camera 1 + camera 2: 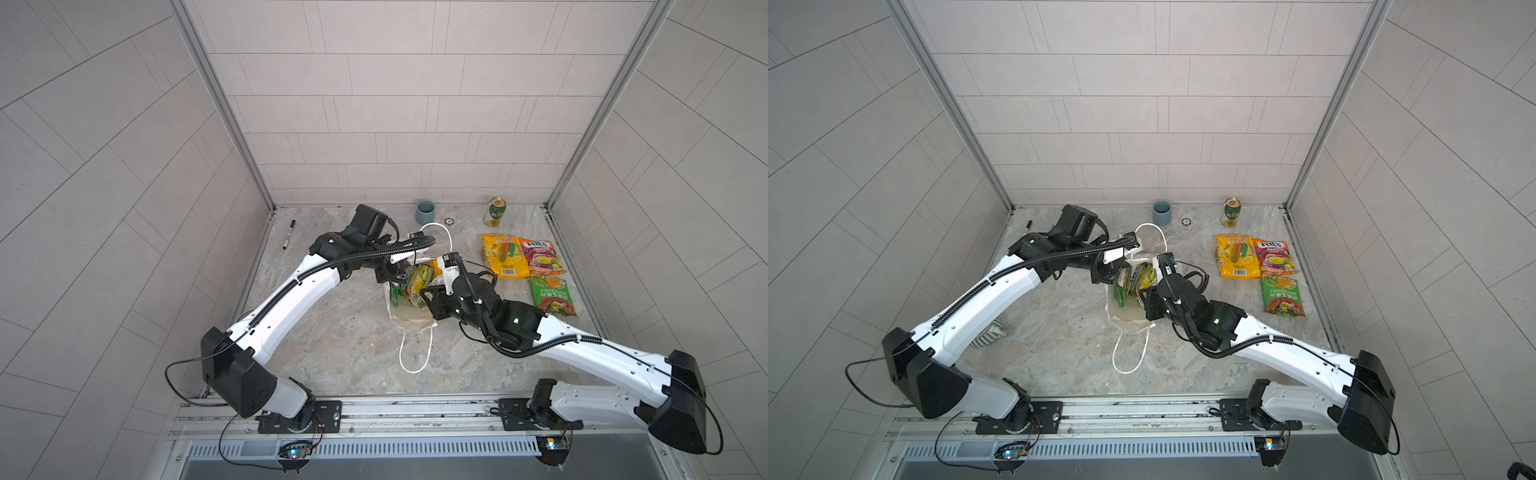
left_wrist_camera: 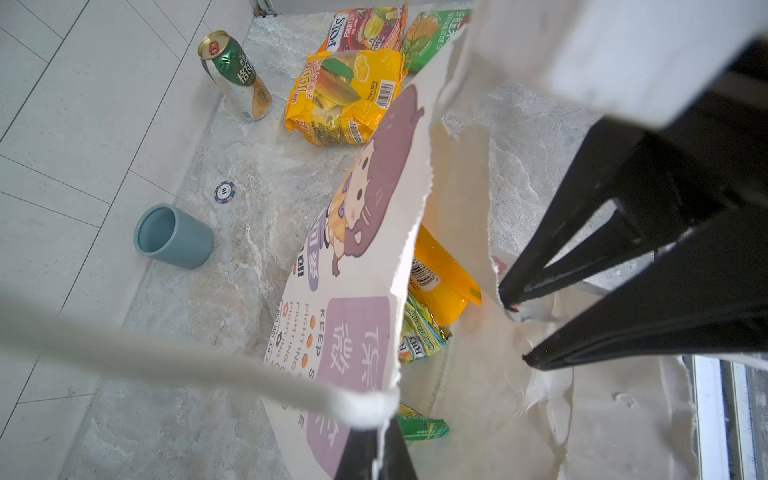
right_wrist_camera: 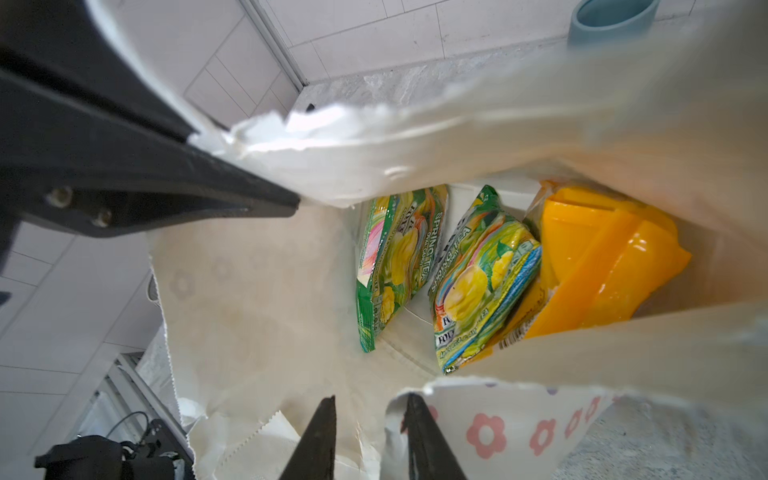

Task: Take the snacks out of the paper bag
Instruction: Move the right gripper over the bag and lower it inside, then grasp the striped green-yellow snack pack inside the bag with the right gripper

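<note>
Pinches the torn rim of the paper bag [image 1: 409, 321] with the left tool [image 2: 380, 449], jaws together on the paper. Straddles the bag's flowered side wall with the right tool [image 3: 370, 411], jaws apart, rim between them. Shows inside the bag two green-yellow packets [image 3: 399, 257] side by side, a yellow-orange packet [image 3: 602, 257] against one of them. Finds three more packets [image 1: 505, 255] flat on the counter [image 1: 332, 353], right of the bag in both top views, with a drink can [image 1: 496, 212] and blue cup [image 1: 425, 212] beyond it.

Blurred paper bag handle [image 2: 187, 365], foreground
</note>
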Controlling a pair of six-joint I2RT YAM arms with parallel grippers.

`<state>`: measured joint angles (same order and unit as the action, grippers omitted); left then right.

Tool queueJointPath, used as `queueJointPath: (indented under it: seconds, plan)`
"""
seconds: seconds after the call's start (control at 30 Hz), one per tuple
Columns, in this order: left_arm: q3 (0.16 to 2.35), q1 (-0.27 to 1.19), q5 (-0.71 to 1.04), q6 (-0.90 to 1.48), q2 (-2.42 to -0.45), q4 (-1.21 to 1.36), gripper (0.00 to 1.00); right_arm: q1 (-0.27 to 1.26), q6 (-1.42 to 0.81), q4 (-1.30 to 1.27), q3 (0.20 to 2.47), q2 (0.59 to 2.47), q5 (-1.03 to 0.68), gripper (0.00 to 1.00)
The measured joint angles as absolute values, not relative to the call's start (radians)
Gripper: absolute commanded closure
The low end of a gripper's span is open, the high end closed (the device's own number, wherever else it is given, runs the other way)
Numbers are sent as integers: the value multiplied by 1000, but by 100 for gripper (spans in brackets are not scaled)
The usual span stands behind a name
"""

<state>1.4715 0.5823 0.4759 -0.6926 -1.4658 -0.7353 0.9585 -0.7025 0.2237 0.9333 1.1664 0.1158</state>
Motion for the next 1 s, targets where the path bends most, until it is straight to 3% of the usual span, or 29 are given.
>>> queueJointPath:
  seconds: [0.4,1.0]
  plan:
    - [1475,584,476,-689,-1466,-741,100,1020,-656,256,1111,1134,142,71]
    - [1479,586,471,-690,-1465,-750,100,1036,-825,279,842,1172,352,72]
